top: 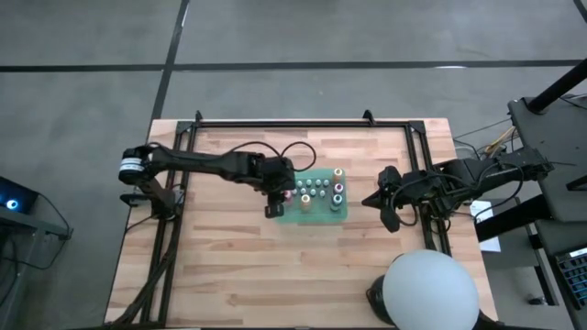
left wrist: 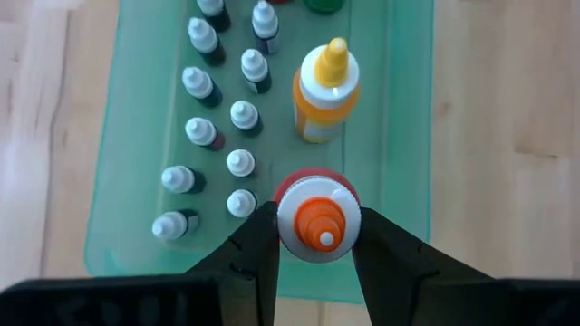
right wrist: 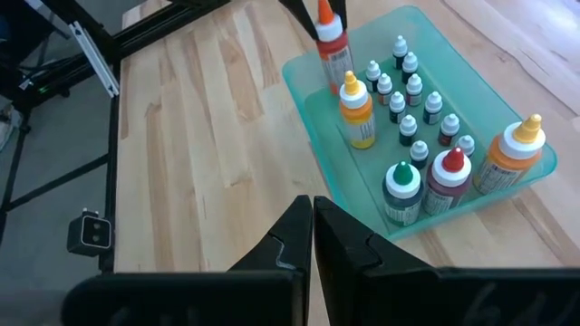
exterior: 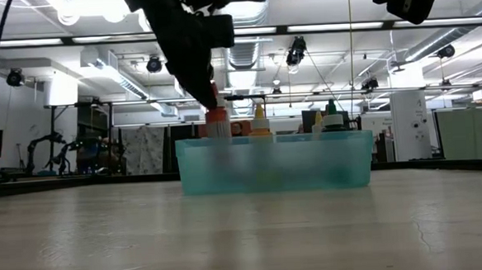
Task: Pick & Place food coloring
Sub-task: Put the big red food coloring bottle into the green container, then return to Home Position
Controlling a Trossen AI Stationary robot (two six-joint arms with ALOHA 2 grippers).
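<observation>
A translucent green tray [top: 323, 213] sits mid-table and holds the food coloring: several tiny pale-capped bottles [left wrist: 217, 136] and a yellow-orange dropper bottle [left wrist: 324, 95]. Green-topped [right wrist: 401, 190], red-topped [right wrist: 449, 181] and orange [right wrist: 512, 154] bottles stand at its right end. My left gripper [left wrist: 315, 237] is over the tray's left end, shut on a red bottle with a white cap and orange tip [left wrist: 315, 226]. My right gripper [right wrist: 313, 226] waits shut, right of the tray, touching nothing. My left gripper pinches the red bottle's white cap [left wrist: 292, 228] between its two fingers [left wrist: 258, 244], one on each side. The fingers come from above, slanting down from the table's left. The bottle stands upright with its body [right wrist: 333, 59] inside the tray's left end. Whether it rests on the tray floor, I cannot tell.
The tray's wall [exterior: 275, 162] rises around the bottles. A black frame [top: 303, 124] runs along the table's far and side edges. Bare wood lies near the front edge, and a white round thing [top: 429, 291] sits at the front right.
</observation>
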